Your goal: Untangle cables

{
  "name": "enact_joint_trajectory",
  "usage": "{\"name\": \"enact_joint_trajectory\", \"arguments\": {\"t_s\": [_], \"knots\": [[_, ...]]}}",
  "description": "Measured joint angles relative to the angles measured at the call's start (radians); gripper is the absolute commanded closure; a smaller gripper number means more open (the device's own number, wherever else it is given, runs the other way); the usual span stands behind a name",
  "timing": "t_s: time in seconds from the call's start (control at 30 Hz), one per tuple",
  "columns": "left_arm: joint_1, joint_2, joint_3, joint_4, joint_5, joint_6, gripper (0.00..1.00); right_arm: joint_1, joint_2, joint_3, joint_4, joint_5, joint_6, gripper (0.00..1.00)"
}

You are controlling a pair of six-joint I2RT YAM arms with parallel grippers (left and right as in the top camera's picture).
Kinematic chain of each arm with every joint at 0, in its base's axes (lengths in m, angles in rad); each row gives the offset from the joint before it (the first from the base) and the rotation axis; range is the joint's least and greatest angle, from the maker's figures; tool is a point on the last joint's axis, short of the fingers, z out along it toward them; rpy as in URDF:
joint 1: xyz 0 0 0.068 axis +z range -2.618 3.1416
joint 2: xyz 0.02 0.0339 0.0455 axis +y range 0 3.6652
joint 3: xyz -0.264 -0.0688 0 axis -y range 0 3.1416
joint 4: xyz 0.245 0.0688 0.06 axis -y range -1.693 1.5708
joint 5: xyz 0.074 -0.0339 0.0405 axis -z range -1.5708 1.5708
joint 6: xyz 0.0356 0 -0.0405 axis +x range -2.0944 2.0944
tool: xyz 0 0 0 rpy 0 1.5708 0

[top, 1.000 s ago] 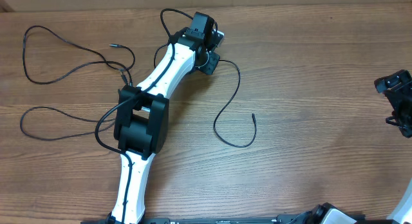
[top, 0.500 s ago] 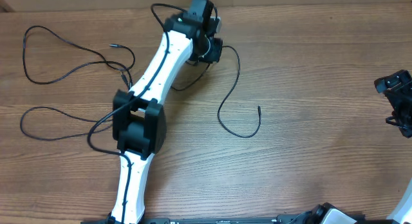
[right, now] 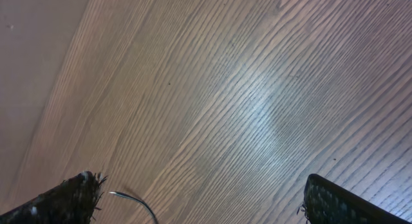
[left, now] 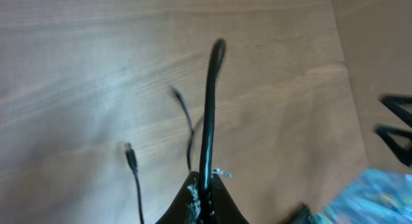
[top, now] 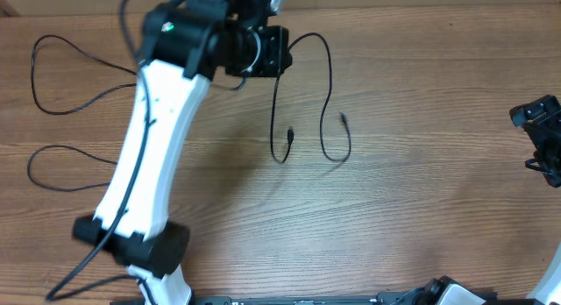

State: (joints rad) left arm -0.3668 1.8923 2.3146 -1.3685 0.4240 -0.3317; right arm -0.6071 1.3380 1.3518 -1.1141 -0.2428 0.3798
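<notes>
Cables (top: 33, 77) lay in slack loops on the left part of the wooden table (top: 438, 77), while one cable (left: 208, 121) was pinched between the closed fingers of the left gripper (left: 205, 192) near the far edge. Its two strands ran lengthwise toward the near edge, each hooking back in a U so that both plug tips (top: 290, 130) pointed toward the far edge. At the table's right edge the right gripper (top: 542, 138) stood with jaws wide apart, holding nothing.
</notes>
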Motion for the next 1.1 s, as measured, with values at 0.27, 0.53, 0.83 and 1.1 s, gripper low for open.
{"name": "enact_joint_trajectory", "arguments": {"t_s": [0.27, 0.53, 0.83, 1.1], "knots": [[-0.013, -0.051, 0.007, -0.182, 0.003, -0.014, 0.96, 0.0, 0.0, 0.0, 0.0, 0.0, 0.0, 0.0], [-0.037, -0.051, 0.007, -0.223, 0.048, 0.006, 0.96, 0.0, 0.0, 0.0, 0.0, 0.0, 0.0, 0.0], [-0.132, -0.051, 0.007, -0.141, 0.125, 0.07, 0.96, 0.0, 0.0, 0.0, 0.105, -0.042, 0.134, 0.0], [-0.136, -0.051, 0.007, -0.124, 0.145, 0.077, 0.96, 0.0, 0.0, 0.0, 0.008, -0.212, 0.246, 0.0]]}}
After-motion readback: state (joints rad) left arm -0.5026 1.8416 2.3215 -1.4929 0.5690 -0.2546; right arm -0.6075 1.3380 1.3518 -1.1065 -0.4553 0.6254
